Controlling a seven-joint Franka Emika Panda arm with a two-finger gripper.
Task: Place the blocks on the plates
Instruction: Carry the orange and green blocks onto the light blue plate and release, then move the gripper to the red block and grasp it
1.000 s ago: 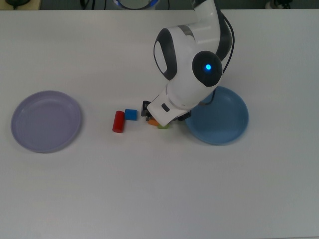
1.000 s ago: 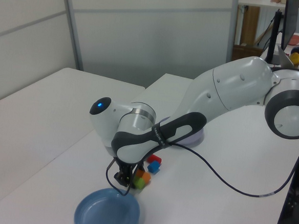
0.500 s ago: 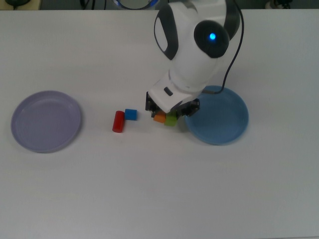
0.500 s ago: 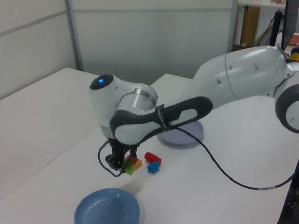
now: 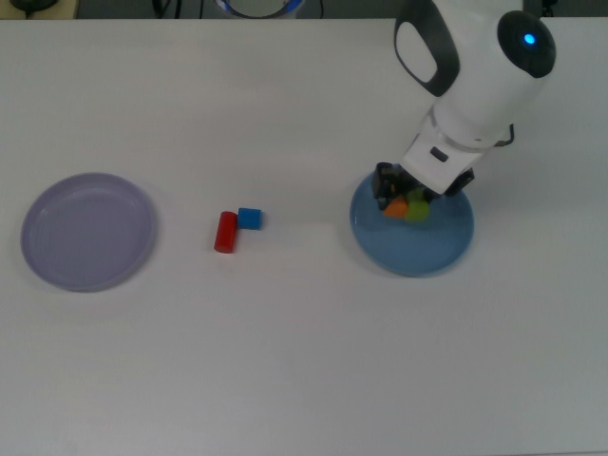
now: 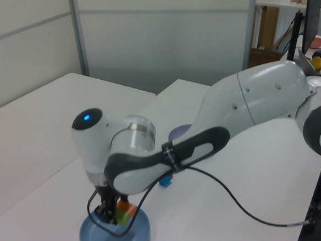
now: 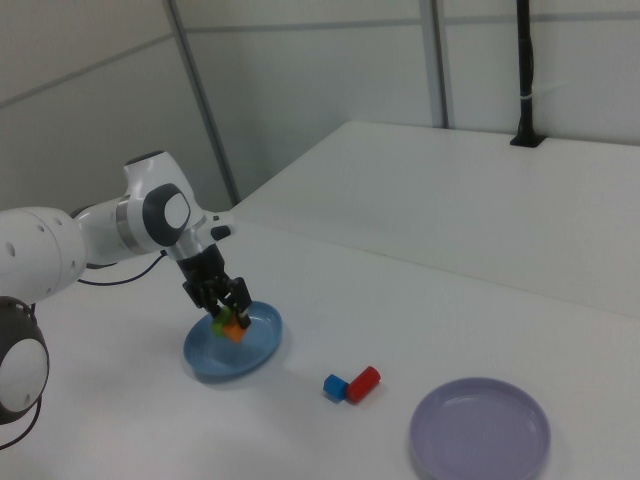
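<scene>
My gripper [image 5: 407, 204] [image 6: 118, 213] [image 7: 227, 316] hangs just above the blue plate [image 5: 432, 249] [image 6: 136, 237] [image 7: 255, 350], shut on the orange block [image 5: 396, 206] [image 6: 125, 208] [image 7: 236, 328] and the green block [image 5: 418, 210] [image 6: 121, 219] [image 7: 217, 325] together. The red block [image 5: 225, 231] [image 7: 363, 383] and the blue block [image 5: 250, 218] [image 6: 165, 181] [image 7: 334, 387] lie side by side on the table between the two plates. The lavender plate [image 5: 87, 230] [image 7: 480, 430] holds nothing; in the left view only its edge [image 6: 176, 134] shows behind the arm.
The white arm [image 5: 480, 66] reaches in from the top view's upper right and crosses most of the left view. A black post [image 7: 525, 70] stands on a second table at the far side of the right view.
The gripper has carried the orange and green blocks to the top view's right, from the table beside the red and blue blocks to above the blue plate.
</scene>
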